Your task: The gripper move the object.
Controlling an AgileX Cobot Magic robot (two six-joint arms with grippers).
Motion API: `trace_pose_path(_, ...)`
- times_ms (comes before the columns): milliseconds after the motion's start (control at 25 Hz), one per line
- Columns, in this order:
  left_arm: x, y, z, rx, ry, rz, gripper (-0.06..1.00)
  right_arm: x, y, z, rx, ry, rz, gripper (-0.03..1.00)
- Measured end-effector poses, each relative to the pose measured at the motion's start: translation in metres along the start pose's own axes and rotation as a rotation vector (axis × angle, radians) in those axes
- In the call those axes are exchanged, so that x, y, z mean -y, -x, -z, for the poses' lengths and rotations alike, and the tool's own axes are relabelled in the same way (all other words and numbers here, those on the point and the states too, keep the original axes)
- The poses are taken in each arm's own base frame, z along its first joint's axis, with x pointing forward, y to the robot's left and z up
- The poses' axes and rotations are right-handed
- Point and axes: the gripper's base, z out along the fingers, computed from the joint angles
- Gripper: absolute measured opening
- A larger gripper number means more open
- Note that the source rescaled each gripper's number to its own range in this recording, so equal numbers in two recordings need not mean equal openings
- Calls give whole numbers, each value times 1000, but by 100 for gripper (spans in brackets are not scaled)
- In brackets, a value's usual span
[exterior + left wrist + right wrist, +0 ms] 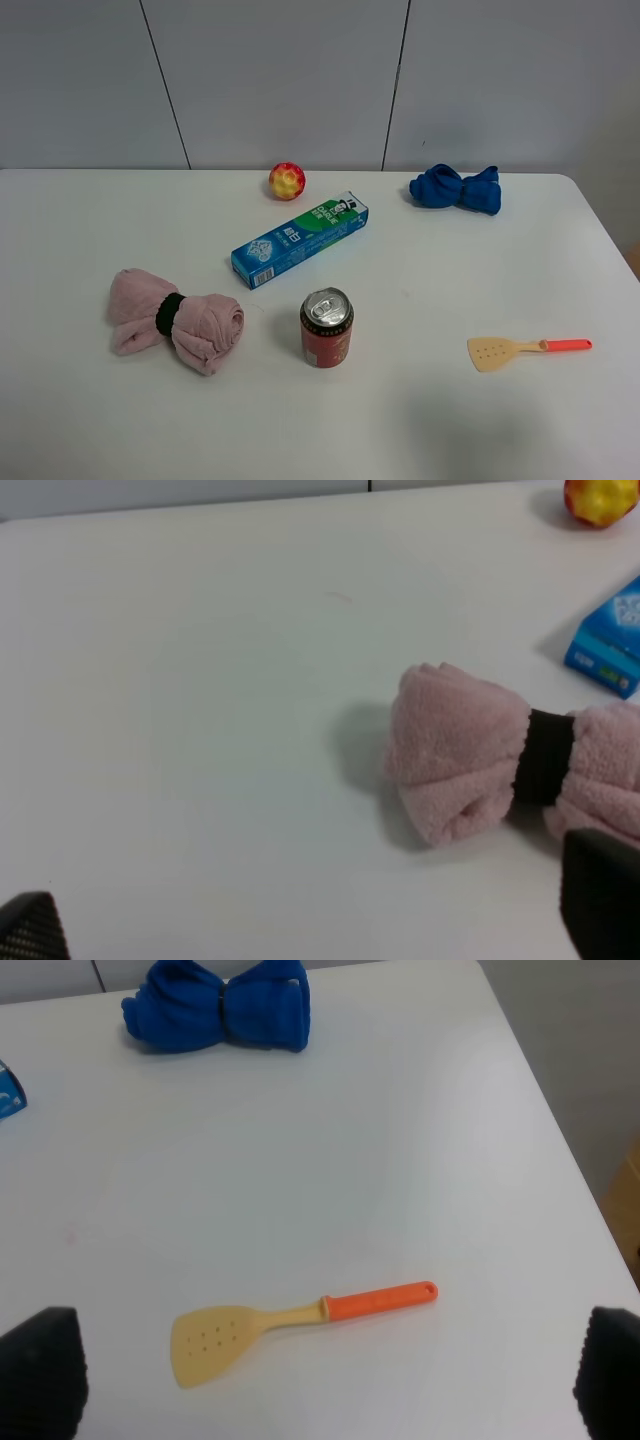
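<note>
The object, a dusty-pink rolled towel point(205, 320) cinched by a black band, lies on the white table at the front left. In the left wrist view the towel point(460, 750) lies ahead and to one side of my left gripper point(312, 920), apart from it. That gripper is open and empty, with only its black fingertips point(600, 895) showing. My right gripper point(325, 1375) is open and empty, its fingertips point(40, 1370) wide apart over the table near a spatula. Neither arm shows in the exterior high view.
A red can point(327, 328) stands right of the towel. A blue-green toothpaste box point(300, 239) and a red-yellow ball point(287, 181) lie behind. A blue bunched cloth point(455, 188) lies at the back right. A spatula point(525, 349) with an orange handle lies front right.
</note>
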Motion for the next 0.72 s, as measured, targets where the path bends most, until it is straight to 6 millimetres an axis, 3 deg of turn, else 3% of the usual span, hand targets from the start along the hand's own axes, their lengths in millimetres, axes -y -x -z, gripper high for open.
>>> trace_pose_path(720,0,0,0,0,0,0,100,0,0,0,0,0,0,100)
